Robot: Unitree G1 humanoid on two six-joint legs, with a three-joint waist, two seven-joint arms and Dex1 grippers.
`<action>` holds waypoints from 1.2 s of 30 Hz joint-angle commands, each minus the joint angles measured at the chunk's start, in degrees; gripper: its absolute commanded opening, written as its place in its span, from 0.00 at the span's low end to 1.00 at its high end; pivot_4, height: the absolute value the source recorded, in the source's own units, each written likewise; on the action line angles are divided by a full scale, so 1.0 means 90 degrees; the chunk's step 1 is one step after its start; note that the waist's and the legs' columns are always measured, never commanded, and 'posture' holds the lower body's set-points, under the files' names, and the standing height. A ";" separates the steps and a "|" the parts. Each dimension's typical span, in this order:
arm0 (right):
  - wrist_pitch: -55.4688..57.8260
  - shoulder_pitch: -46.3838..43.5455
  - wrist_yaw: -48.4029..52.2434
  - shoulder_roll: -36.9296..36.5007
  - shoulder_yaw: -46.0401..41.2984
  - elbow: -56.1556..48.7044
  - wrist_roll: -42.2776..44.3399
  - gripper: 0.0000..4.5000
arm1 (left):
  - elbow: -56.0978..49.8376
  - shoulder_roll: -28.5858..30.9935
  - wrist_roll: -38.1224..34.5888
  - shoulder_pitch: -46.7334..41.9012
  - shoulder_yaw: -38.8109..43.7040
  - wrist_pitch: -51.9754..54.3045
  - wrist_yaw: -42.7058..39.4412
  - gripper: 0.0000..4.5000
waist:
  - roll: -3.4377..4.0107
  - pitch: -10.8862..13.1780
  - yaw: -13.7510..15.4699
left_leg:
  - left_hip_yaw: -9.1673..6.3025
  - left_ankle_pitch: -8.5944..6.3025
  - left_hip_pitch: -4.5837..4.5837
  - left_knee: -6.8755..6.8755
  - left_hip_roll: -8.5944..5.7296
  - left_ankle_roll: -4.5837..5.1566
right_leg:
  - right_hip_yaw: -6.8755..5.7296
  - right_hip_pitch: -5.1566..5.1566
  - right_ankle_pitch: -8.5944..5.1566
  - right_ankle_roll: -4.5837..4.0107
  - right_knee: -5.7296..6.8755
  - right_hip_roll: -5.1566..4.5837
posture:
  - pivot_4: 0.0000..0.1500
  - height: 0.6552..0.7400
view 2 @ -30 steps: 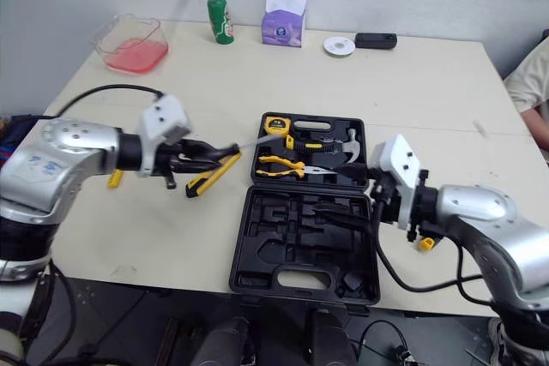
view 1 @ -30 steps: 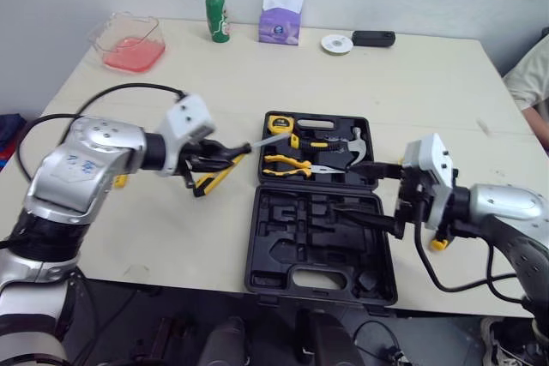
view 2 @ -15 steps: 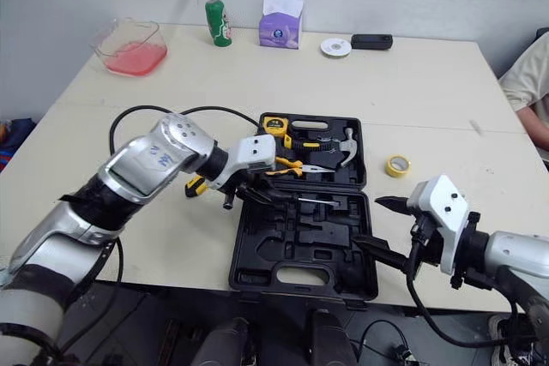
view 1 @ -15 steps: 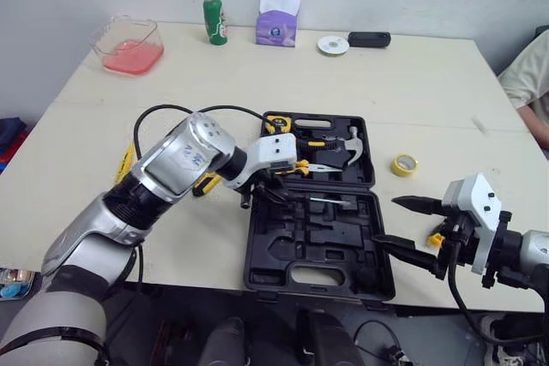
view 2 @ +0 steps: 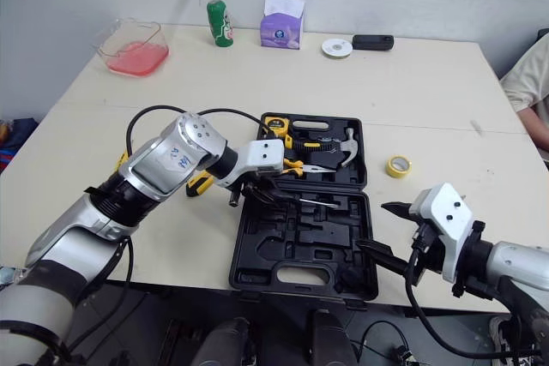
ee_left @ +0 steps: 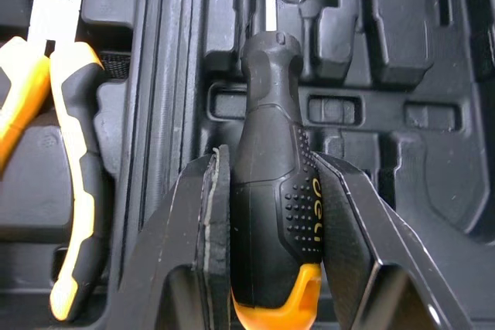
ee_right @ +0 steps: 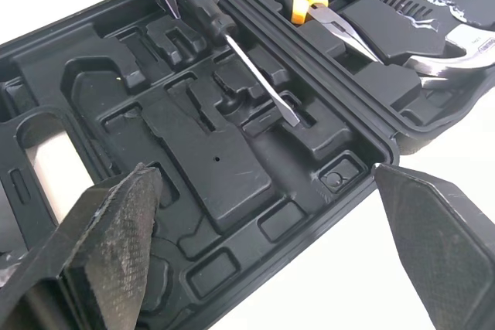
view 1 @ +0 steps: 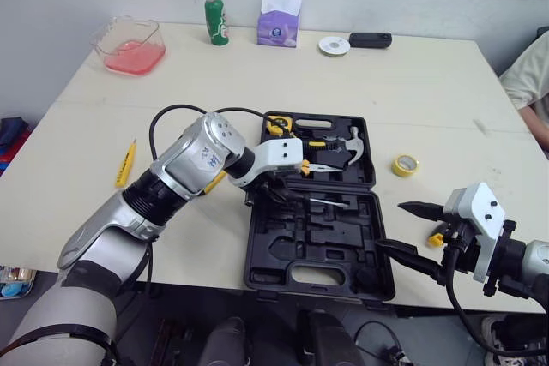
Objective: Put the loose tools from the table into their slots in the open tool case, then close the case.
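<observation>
Near the table's (view 1: pixel 412 75) left edge: a slim yellow tool (view 1: pixel 126 163) lies loose, well apart from the case (view 1: pixel 319 250). A second yellow handle (view 2: pixel 199 183) shows just under the left forearm.
Left gripper (ee_left: pixel 267 171): clamped on the black handle of the screwdriver (ee_left: pixel 272 152), just inside the case's left edge.
Screwdriver's axis: roughly parallel to the hinge, with the handle at the left and the blade pointing toward the case's right edge. It sits over the far strip of the near half.
What the move turns on: a narrow slot seems to run under the shaft on nearly the same line, so lowering looks more needed than turning.
Case's far half: tape measure (view 1: pixel 276 123), pliers (view 1: pixel 302 163) and hammer (view 1: pixel 352 145) are seated.
Right of the case: a yellow roll of tape (view 1: pixel 405 165) lies on the table, near the case's right edge.
Right gripper (view 1: pixel 412 231): spread wide and empty, off the case's near right corner, and farther from the screwdriver than the left.
</observation>
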 commanded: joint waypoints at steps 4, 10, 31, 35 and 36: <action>-0.0096 0.0040 -0.0083 0.0039 -0.0191 -0.0195 0.0040 1.00 | 0.0695 -0.0354 0.0393 -0.0295 0.0115 -0.0086 0.0154 0.25 | 0.0000 0.0000 0.0041 | 0.0000 -0.0001 -0.0001 0.0012 -0.0001 0.0002 | -0.0001 0.0001 0.0000 0.0001 0.0003 0.0001 | 1.00 1.00; -0.0133 0.0079 -0.0134 0.0075 -0.0114 -0.0231 0.0022 1.00 | 0.0685 -0.0368 0.0454 -0.0289 0.0118 0.0003 0.0060 0.25 | 0.0000 0.0000 0.0041 | 0.0000 -0.0005 -0.0002 0.0024 -0.0001 0.0008 | 0.0001 0.0002 0.0001 0.0002 0.0010 0.0000 | 1.00 1.00; -0.0197 -0.0072 -0.0169 0.0133 -0.0024 -0.0152 0.0076 1.00 | 0.0264 -0.0218 0.0150 -0.0200 0.0879 -0.0322 -0.0228 0.99 | 0.0000 0.0000 0.0030 | -0.0002 -0.0017 -0.0011 0.0076 0.0001 0.0024 | 0.0002 0.0001 0.0001 0.0002 0.0045 -0.0004 | 1.00 1.00; -0.0237 -0.0098 -0.0162 0.0127 -0.0012 -0.0106 0.0074 1.00 | 0.0476 -0.0485 -0.0571 0.0149 0.1864 -0.1034 -0.0148 0.99 | 0.0000 0.0000 0.0038 | -0.0003 -0.0018 -0.0011 0.0076 0.0003 0.0022 | 0.0001 0.0001 0.0001 0.0002 0.0046 -0.0005 | 1.00 1.00; -0.0243 -0.0109 -0.0158 0.0124 -0.0006 -0.0089 0.0072 1.00 | 0.0528 -0.0577 -0.0744 0.0268 0.2052 -0.1315 -0.0191 0.99 | 0.0000 0.0000 0.0039 | -0.0002 -0.0018 -0.0011 0.0078 0.0003 0.0022 | 0.0001 0.0001 0.0001 0.0002 0.0047 -0.0006 | 1.00 1.00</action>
